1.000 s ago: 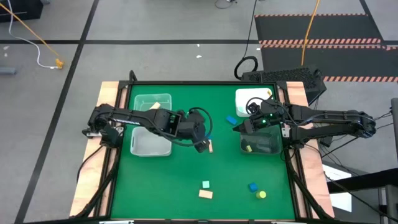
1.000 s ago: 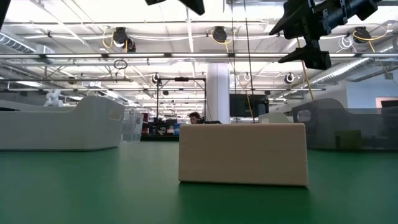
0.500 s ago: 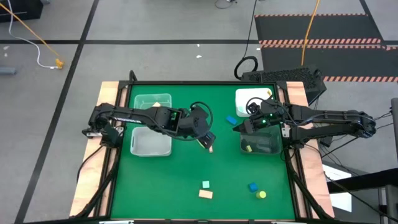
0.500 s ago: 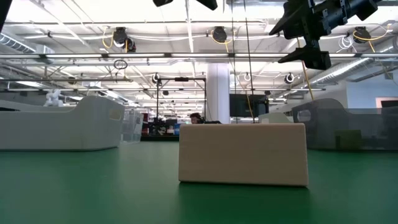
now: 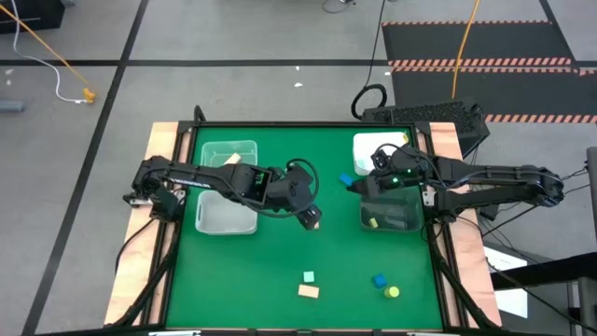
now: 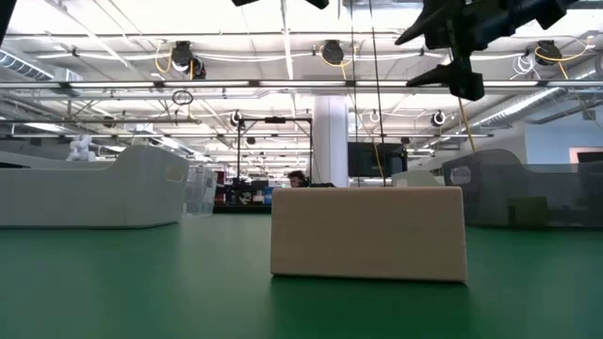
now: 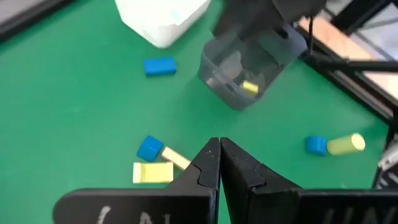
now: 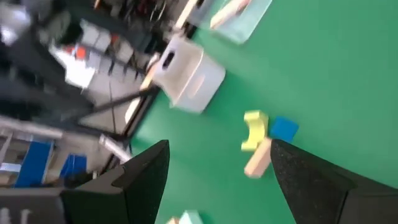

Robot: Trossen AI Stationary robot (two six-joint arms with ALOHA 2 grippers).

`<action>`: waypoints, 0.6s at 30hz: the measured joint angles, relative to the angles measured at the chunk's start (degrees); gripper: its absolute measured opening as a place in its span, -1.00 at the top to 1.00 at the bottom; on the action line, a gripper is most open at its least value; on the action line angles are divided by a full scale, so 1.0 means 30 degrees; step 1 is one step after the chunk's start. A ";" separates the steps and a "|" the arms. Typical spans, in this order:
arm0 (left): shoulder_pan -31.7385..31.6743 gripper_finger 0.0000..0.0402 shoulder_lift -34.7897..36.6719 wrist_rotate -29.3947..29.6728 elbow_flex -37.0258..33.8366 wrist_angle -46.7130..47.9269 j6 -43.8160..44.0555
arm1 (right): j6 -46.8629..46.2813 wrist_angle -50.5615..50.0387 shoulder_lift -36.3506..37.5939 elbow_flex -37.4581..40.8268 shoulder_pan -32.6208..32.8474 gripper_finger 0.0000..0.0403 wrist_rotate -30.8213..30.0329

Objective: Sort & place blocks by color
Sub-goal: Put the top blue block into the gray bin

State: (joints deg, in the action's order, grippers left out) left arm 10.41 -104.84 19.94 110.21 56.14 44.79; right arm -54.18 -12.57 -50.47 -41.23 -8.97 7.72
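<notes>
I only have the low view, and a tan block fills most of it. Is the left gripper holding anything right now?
Observer: No. The left gripper is shut on nothing. It is above a cluster made up of a blue cube, a yellow block and a tan bar.
Operator: And the right one?
Observer: The right gripper is open and empty. It is at the side of the dark bin that faces the middle of the table.
Operator: Is anything in that bin?
Observer: One small yellow piece. I see nothing else in it.
</notes>
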 joint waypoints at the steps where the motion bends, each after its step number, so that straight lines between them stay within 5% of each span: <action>1: 0.0000 0.94 0.0000 -0.0252 0.0000 0.0250 -0.0019 | -0.0244 0.0206 -0.0086 0.0000 -0.0039 -0.35 -0.0138; 18: -0.0831 0.94 0.1141 0.0275 -0.0007 0.4998 -0.2871 | 0.6200 0.9348 -0.5141 -0.0022 -0.0685 -0.35 0.0819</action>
State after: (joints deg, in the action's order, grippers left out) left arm 7.92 -101.41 20.76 110.19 71.13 36.17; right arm -35.58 15.48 -65.89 -41.30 -11.03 10.18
